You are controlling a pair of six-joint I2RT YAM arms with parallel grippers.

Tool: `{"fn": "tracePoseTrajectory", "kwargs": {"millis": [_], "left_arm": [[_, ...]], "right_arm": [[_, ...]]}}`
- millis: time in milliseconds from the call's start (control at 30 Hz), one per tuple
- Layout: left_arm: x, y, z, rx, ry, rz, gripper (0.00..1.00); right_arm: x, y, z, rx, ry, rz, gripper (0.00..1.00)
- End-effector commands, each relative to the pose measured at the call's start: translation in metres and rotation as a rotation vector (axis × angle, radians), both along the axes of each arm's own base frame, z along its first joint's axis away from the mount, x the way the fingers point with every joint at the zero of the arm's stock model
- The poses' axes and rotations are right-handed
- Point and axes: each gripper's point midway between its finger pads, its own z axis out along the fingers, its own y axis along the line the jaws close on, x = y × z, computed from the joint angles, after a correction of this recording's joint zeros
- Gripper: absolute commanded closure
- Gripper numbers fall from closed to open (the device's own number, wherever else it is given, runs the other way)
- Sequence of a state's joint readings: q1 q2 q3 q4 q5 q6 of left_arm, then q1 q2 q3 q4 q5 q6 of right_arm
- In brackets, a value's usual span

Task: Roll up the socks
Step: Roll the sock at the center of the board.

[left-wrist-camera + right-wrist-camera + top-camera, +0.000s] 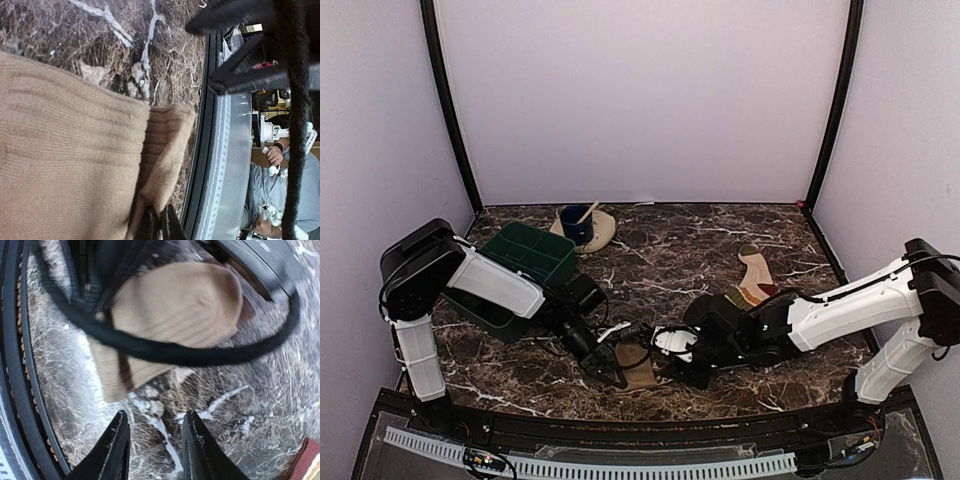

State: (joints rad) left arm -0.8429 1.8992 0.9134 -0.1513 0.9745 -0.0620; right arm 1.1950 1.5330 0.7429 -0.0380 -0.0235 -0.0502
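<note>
The plain tan sock [638,368] lies flat near the front edge of the marble table, between my two grippers. In the left wrist view it [65,150] fills the left side, and my left gripper [159,220] is shut on the edge of its ribbed cuff. My left gripper [604,362] sits at the sock's left side. My right gripper [667,360] is open and empty, just right of the sock. In the right wrist view its jaws [156,416] stand apart over bare marble, a little short of the sock [175,305]. The striped sock [755,275] lies flat at the right.
A green tray [525,262] stands at the left under the left arm. A blue cup with a spoon [577,222] sits on a tan plate at the back. A black cable [165,352] hangs across the right wrist view. The table's front rail [220,165] is close by.
</note>
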Motion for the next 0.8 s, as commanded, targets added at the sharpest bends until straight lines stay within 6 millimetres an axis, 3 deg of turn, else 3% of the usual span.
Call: {"fn": "tracePoseTrajectory", "kwargs": {"millis": [0,433,767], "left_arm": [[-0.004,0.005,-0.003,0.0,0.048,0.005,1.0],[-0.002,0.013,-0.016,0.049,0.064,0.027,1.0],[0.003,0.015,-0.021,0.067,0.069,0.044,1.0]], "right_arm": [[-0.003,0.017,0.025,0.03,-0.126,0.042,0.67],[-0.033,0.044,0.026,-0.013,-0.204,0.171,0.66],[-0.042,0.049,0.003,-0.08,-0.212,0.229,0.69]]}}
